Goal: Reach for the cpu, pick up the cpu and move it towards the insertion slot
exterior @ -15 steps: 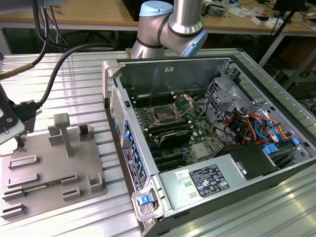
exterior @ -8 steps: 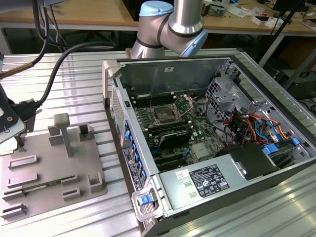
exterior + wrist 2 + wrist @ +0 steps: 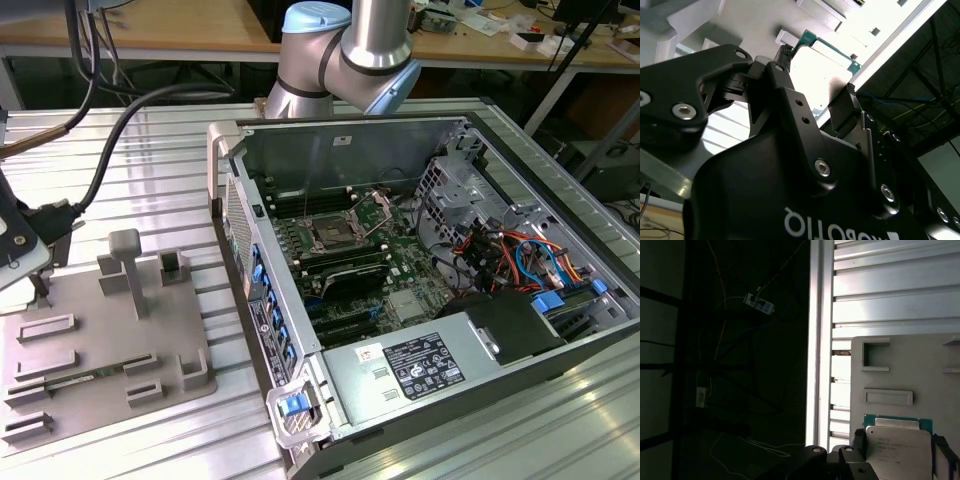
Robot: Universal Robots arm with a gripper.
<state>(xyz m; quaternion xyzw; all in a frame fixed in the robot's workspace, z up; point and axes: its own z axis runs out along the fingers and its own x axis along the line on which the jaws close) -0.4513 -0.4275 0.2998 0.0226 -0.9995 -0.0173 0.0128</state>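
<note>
The claw (image 3: pixel 817 72), black and two-fingered, is closed on the cpu (image 3: pixel 815 80), a thin flat square chip with a silvery-white metal top on a green board. In the second wrist view its fingers (image 3: pixel 852 100) press against two opposite edges of the chip. In the first wrist view the cpu (image 3: pixel 897 455) sits between the same fingers, in front of a pale grey plastic tray (image 3: pixel 900 370) with rectangular recesses. The chip does not rest on the tray but is held well above it.

In the exterior view the grey tray (image 3: pixel 100 335) lies on a ribbed silver aluminium table (image 3: pixel 150 170), towards the exterior view's left. Just beside it, on the exterior view's right, stands an open grey metal computer case (image 3: pixel 340 150). The insertion slot (image 3: pixel 329 236), a square socket with a shiny metal frame and dark centre, lies on the green motherboard inside the case. The silver-and-blue robot arm (image 3: pixel 345 50) rises behind the case, and a thick black cable (image 3: pixel 110 150) curves over the table.

Behind the arm stands a wooden-topped table (image 3: pixel 150 25) strewn with small items. In the first wrist view, beyond the ribbed table's edge (image 3: pixel 820 340), the room is dark, with thin wires (image 3: pixel 720 340) strung across it.
</note>
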